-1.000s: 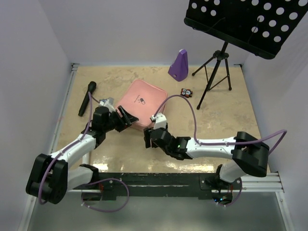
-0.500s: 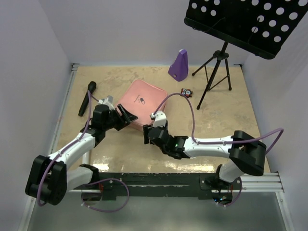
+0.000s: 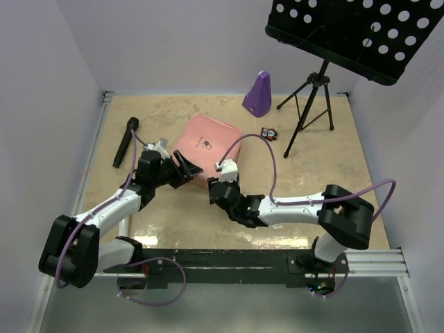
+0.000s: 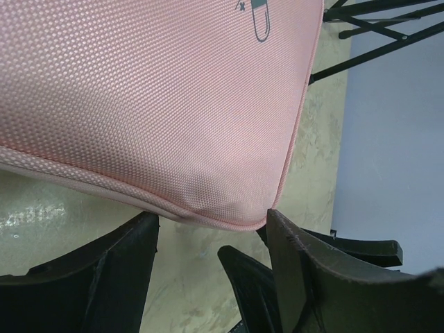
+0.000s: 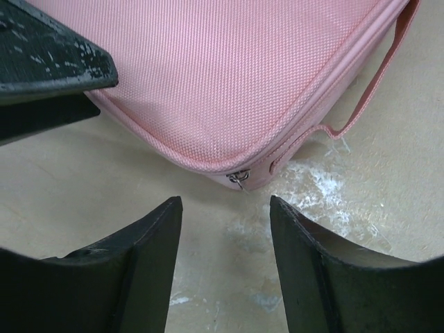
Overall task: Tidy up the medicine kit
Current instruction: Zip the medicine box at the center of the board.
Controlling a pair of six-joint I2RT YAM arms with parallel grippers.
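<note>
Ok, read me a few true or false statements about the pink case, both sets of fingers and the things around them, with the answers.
1. The pink case lies closed on the table. True.
2. The left fingers are clamped on the case. False: they stand open at its near corner, not closed on it.
3. The zip pull sits at the corner facing the right fingers. True.
4. The black microphone lies to the right of the case. False: it lies to its left.
5. The purple metronome stands on the table beyond the case. True.
</note>
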